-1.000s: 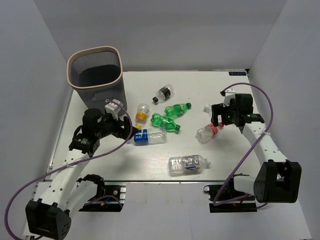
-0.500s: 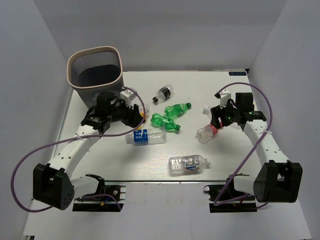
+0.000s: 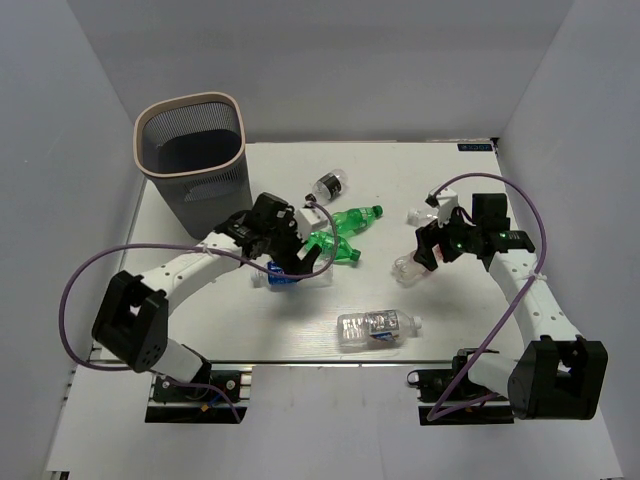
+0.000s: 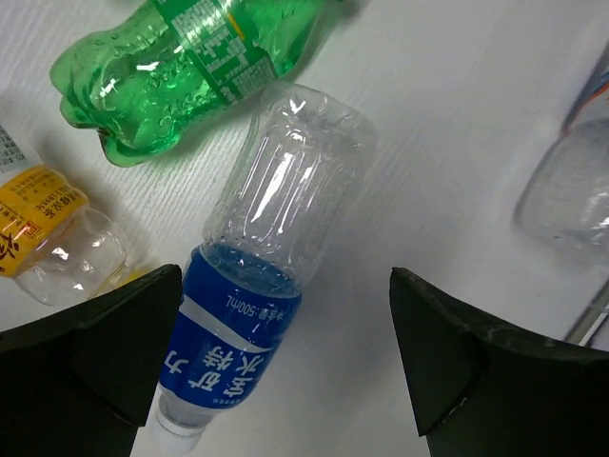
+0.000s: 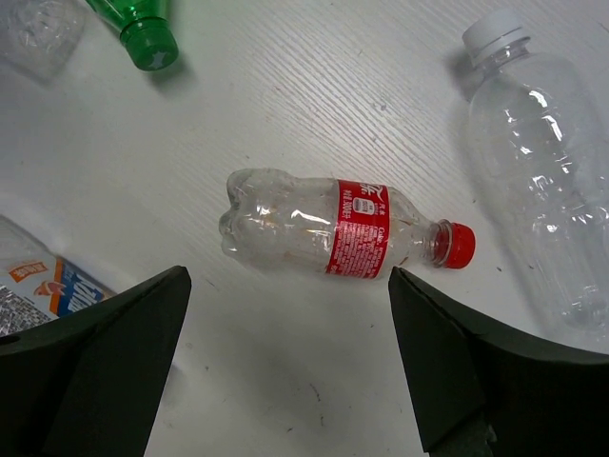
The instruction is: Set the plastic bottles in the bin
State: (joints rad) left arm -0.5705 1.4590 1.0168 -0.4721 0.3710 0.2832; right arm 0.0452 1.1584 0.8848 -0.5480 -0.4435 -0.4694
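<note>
Several crushed plastic bottles lie on the white table. My left gripper [image 3: 291, 262] hangs open over the blue-label bottle [image 4: 257, 314], which lies between the fingers [image 4: 95, 343] untouched. A green bottle [image 4: 190, 67] and a yellow-label bottle [image 4: 43, 228] lie just beyond. My right gripper [image 3: 432, 250] is open above the red-cap bottle [image 5: 333, 228], which lies crosswise ahead of the jaws; a white-cap clear bottle [image 5: 542, 162] lies to its right. The bin [image 3: 190, 100], dark mesh with a beige rim, stands at the far left corner.
A black-cap bottle [image 3: 328, 186] lies at the back centre, two green bottles [image 3: 357, 218] in the middle, and a clear labelled bottle [image 3: 375, 326] near the front edge. Grey walls close in the table on three sides. Purple cables loop off both arms.
My left arm has swung away from the bin, rightward, and now hangs over the blue-label bottle. The right gripper has shifted slightly left, toward the red-cap bottle.
</note>
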